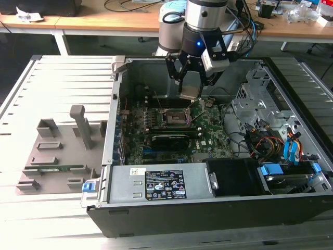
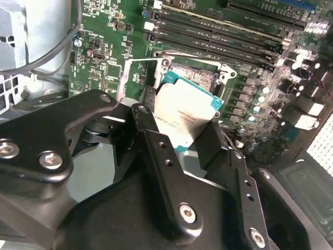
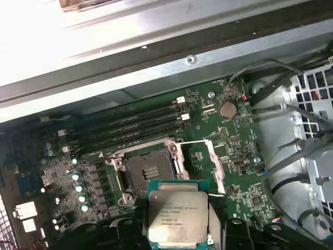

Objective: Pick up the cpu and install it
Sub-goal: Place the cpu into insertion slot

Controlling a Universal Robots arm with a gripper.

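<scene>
The black metal fingers (image 2: 213,146) are clamped on opposite edges of the cpu (image 3: 179,219), a flat square chip with a matte silver-grey lid, held aloft near the open, dark-framed socket (image 3: 148,174) on the green motherboard (image 3: 237,156).

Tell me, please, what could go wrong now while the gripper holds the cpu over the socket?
The cpu, shut in the fingers, hangs over the open socket; if it goes down tilted or shifted, it may bend the socket's contacts. The fingers seem to hold only its edges, so it could slip and fall on the motherboard.
</scene>
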